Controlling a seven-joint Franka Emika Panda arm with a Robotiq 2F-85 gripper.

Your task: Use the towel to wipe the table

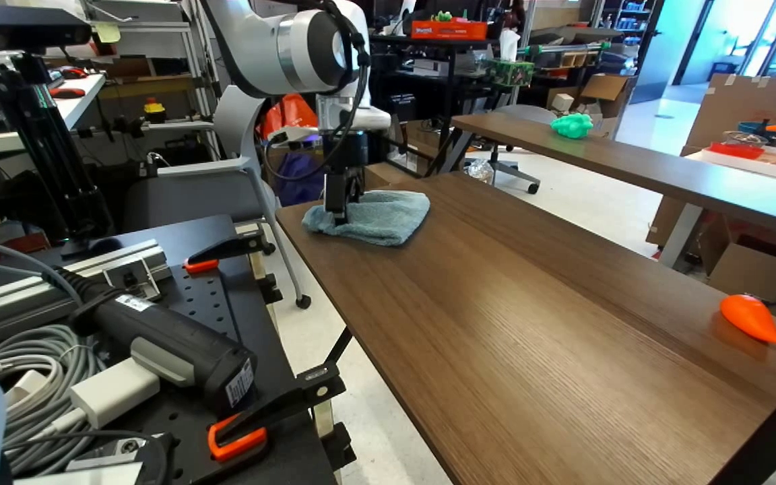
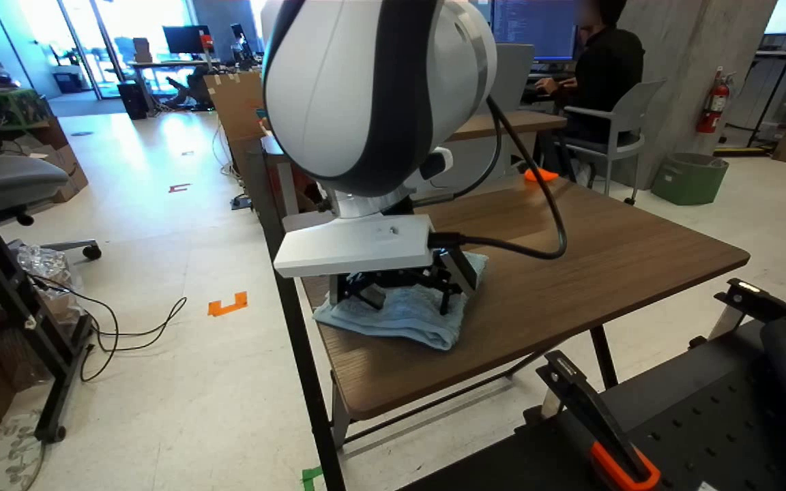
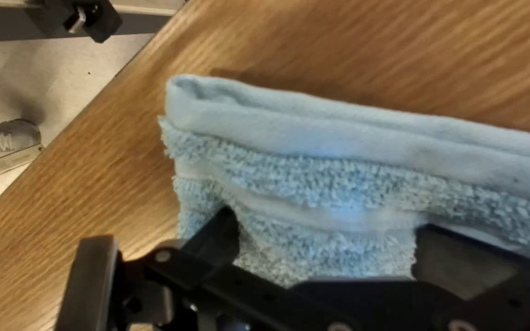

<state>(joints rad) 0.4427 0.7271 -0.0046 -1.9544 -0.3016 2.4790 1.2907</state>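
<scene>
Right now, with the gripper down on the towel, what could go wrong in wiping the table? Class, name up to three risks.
The towel lies close to one end of the table, so a push that way might drag it over.
The gripper stands open on the towel, so without a firm pinch it may slide over the folds.
An orange object sits near the table's edge toward the opposite end; a long sweep might knock it off.

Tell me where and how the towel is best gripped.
Probably best from straight above, pinching up the top layers near its middle: the towel lies folded, low and fairly flat on the table, with little side to grab, and its soft pile should bunch between closing fingers. The gripper suits this, pointing down with its fingers spread apart.
</scene>
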